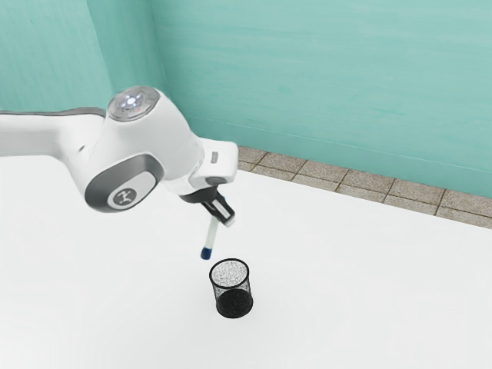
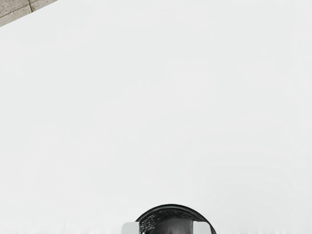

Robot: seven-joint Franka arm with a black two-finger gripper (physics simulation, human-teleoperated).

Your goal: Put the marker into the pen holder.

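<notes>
One white-barreled marker (image 1: 212,231) is clenched in my gripper (image 1: 223,217), its dark blue end (image 1: 206,253) pointing down and the whole thing hanging at a tilt below the fingers. Beneath the gripper, the black mesh pen holder (image 1: 233,301) stands upright on the white table (image 1: 338,292), its open rim facing up toward my hand. I see the marker's blue end above the tabletop and apart from that rim. From the wrist view, I see part of the holder's round black rim (image 2: 171,206) just beyond the gripper's fingertips.
</notes>
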